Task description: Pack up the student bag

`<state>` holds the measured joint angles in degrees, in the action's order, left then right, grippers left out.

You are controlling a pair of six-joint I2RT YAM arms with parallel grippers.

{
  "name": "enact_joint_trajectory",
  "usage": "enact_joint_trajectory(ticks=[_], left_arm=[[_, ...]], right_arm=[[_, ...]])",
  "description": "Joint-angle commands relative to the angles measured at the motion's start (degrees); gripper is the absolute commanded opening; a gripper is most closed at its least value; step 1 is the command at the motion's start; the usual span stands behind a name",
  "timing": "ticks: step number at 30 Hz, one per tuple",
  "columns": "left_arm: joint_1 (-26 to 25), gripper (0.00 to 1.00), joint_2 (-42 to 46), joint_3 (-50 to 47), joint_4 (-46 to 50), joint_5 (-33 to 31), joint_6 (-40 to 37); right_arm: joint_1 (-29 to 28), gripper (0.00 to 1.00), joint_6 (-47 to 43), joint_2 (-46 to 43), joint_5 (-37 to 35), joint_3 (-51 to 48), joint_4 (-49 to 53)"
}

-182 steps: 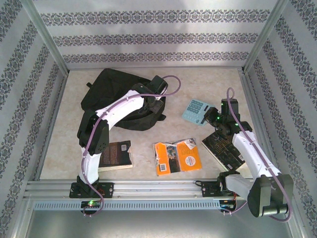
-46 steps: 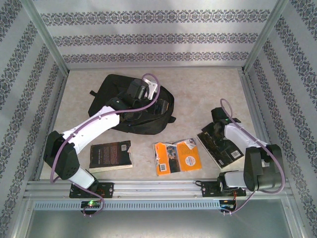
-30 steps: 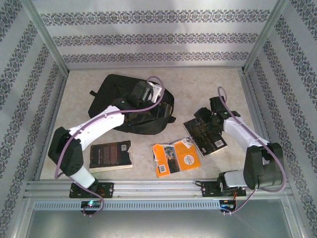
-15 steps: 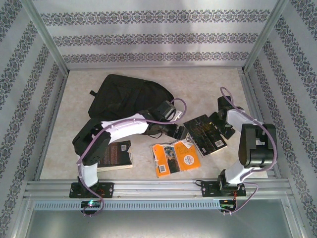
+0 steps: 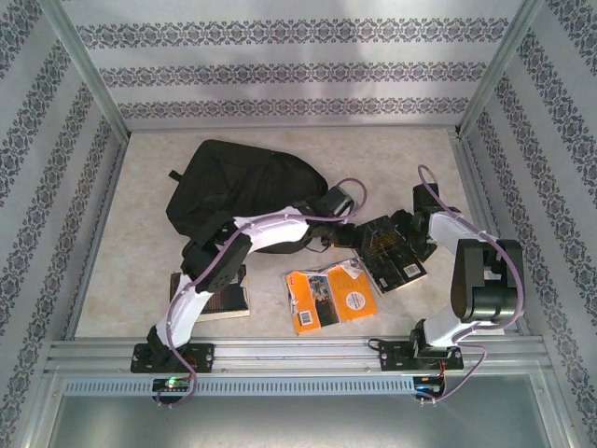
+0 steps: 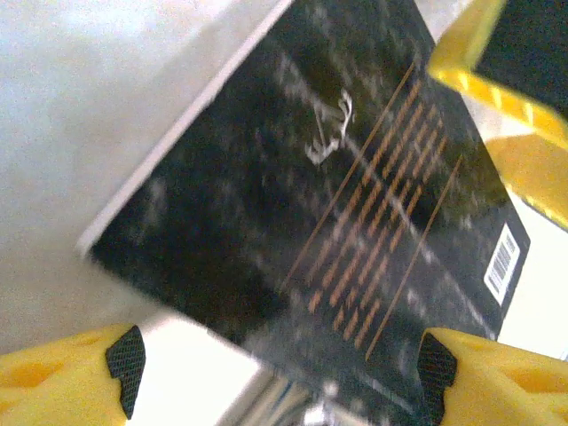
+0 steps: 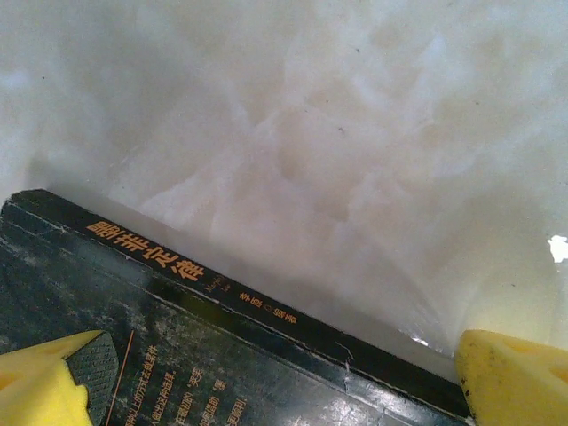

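Left end effector (image 6: 275,377): jaws wide, nothing held. Its yellow fingertips (image 6: 80,368) hang either side of a dark-covered book (image 6: 302,204) lying flat on the worktop (image 5: 140,243). Right end effector (image 7: 275,382) is also spread wide, over the spine edge of the same book, with no grip evident

Student bag (image 5: 233,182) lies slumped at the back left of the worktop. It sits left of both end effectors and farther from the arm bases. The left forearm crosses its near right edge, and the left end effector is just past that edge, near the bag. The right end effector is well apart from it, with the book between

Handling (judgement): soft black fabric, limp, likely light while unfilled — it should sag and fold rather than keep its shape. Flat panels offer little to pinch. Better holds are the rim of the zip mouth, a strap, or the small loop handle (image 5: 174,175). Whether the mouth is open cannot be told from above

Orange book (image 5: 334,294) and a second dark book (image 5: 219,297) lie near the front edge — not yet packed
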<state>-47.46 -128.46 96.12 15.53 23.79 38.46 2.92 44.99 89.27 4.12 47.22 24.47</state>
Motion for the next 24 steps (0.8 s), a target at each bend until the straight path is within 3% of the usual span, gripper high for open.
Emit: enact_joint_trajectory(ticks=[1,7,14,20,24], left_arm=[[0.5,0.81,-4.0,6.1,4.7,-1.1,1.0],[0.5,0.81,-11.7,18.2,8.7,1.2,1.7],[2.2,0.82,-21.8,35.1,11.4,8.0,5.4],[5.2,0.82,-20.4,35.3,12.8,6.3,3.1],[6.2,0.85,-15.8,31.5,16.7,0.4,-1.5]], right_arm=[[0.5,0.98,0.5,-1.1,1.4,-1.7,0.0],[0.7,0.98,0.6,-0.2,2.7,-1.7,-0.7],[-0.1,0.98,4.2,-1.0,9.4,-4.2,-5.5],[-4.1,0.98,5.8,-2.7,18.2,-6.6,-11.8],[-5.1,0.98,5.1,-5.3,18.3,-7.4,-11.0]])
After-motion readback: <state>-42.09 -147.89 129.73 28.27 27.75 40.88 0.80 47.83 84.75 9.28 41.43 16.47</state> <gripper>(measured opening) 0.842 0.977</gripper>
